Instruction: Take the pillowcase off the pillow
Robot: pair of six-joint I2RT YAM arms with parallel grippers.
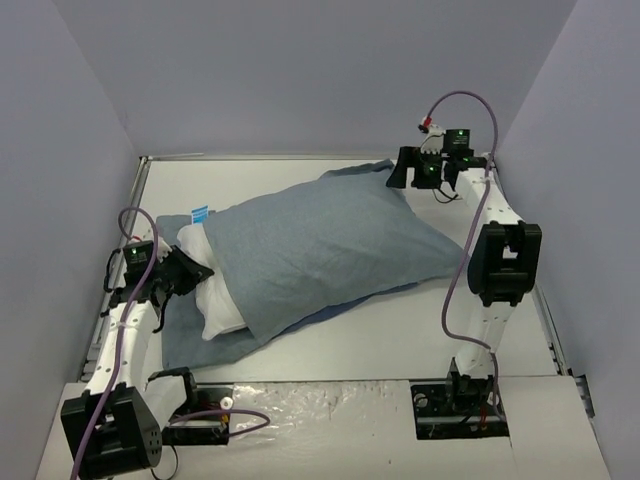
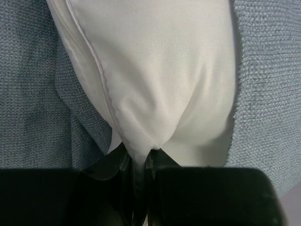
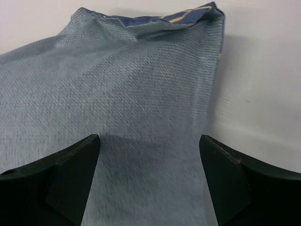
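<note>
The pillowcase [image 1: 320, 250], pale grey-blue face up, lies across the middle of the table and still covers most of the pillow. The white pillow [image 1: 205, 285] sticks out of its open left end. My left gripper [image 1: 192, 270] is shut on the pillow's white end [image 2: 141, 155], with blue fabric [image 2: 28, 94] on both sides. My right gripper [image 1: 400, 172] is open above the far right corner of the pillowcase [image 3: 141, 103]; the fabric lies between the spread fingers [image 3: 70, 165] below them. A dark blue printed edge [image 3: 178, 16] shows at that corner.
A small blue-and-white label [image 1: 199, 213] lies by the pillowcase's left end. Grey walls close in the table [image 1: 400, 340] on the left, back and right. The arm bases [image 1: 460, 400] stand at the near edge.
</note>
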